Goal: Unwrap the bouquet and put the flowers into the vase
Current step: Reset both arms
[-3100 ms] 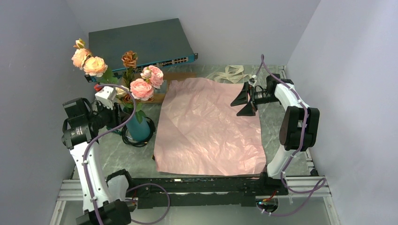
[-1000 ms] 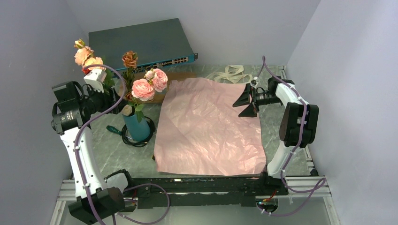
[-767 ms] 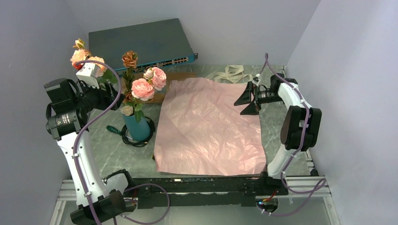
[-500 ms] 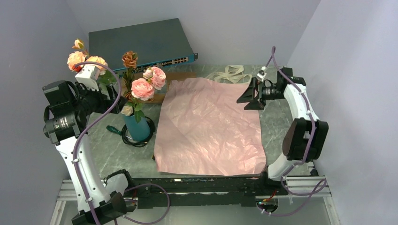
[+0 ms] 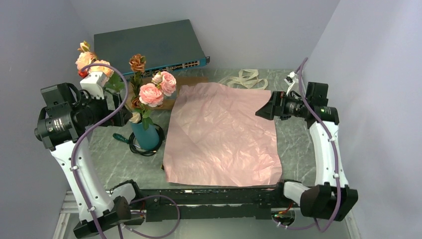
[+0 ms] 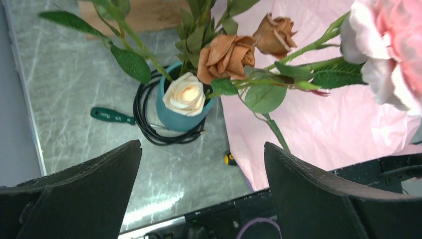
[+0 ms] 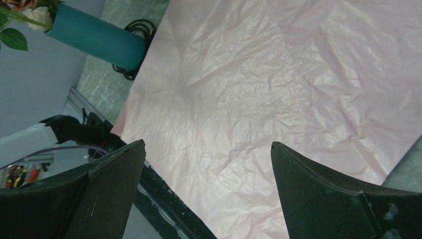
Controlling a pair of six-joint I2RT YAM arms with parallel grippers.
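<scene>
The flowers [image 5: 151, 94], pink, peach and rust-brown roses on green stems, stand in the teal vase [image 5: 147, 137] at the left. In the left wrist view a cream rose and brown roses [image 6: 226, 50] lean over the vase [image 6: 181, 112]. The bouquet's pink paper [image 5: 221, 134] lies spread flat mid-table. My left gripper [image 5: 121, 109] hovers just left of the stems, open and empty [image 6: 202, 144]. My right gripper [image 5: 263, 110] hangs open over the paper's right edge, holding nothing [image 7: 207, 143]. The right wrist view shows the vase [image 7: 94, 36] at the far corner.
A black cable coil [image 5: 137, 148] rings the vase foot, with a green-handled screwdriver [image 5: 119, 136] beside it. A cream ribbon [image 5: 245, 78] lies at the back, a blue network switch [image 5: 149, 47] behind the flowers. A wooden board [image 5: 169, 103] pokes from under the paper.
My left gripper has opened and drawn back left from the stems, which stay in the vase. The right arm has swung out to the right, away from the paper's middle.
</scene>
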